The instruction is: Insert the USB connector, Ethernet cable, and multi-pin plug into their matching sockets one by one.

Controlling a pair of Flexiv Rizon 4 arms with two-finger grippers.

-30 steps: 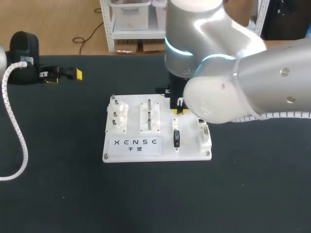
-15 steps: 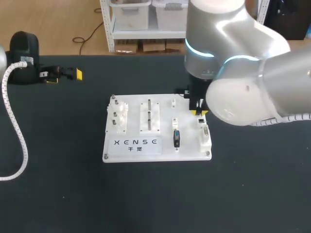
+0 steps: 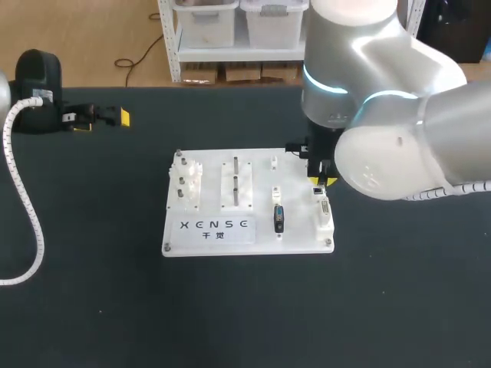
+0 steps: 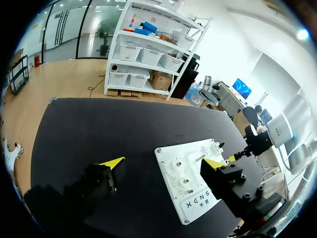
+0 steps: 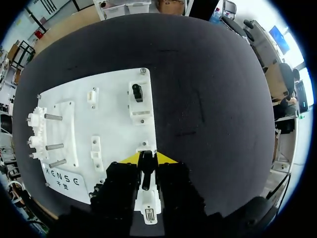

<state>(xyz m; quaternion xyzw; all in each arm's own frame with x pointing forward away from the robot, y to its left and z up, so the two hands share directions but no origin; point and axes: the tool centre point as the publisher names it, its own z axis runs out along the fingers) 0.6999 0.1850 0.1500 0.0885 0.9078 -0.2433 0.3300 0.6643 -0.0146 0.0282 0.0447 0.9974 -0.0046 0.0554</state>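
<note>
The white socket board (image 3: 299,238) lies mid-table. A black plug (image 3: 278,218) sits in its middle column. In the right column a small socket (image 3: 317,189) is nearer the back, with a white block carrying a grey multi-pin connector (image 3: 325,208) in front of it. My right gripper (image 3: 321,182) hangs just above that small socket. In the right wrist view the right gripper (image 5: 147,158) is shut on a thin dark plug (image 5: 145,173), whose kind I cannot tell. Another black plug (image 5: 137,92) stands in a holder near the board's corner. My left gripper (image 3: 103,121) is far off at the back left, open and empty.
Three metal pegs (image 5: 52,146) rise from a white gear block on the board's left side, with three taller posts (image 3: 235,178) beside them. A white coiled cable (image 3: 27,207) runs along the table's left edge. Black mat surrounds the board.
My right arm has moved to the right, from over the board's middle column to over its right column, its grip unchanged. The left arm has not moved.
</note>
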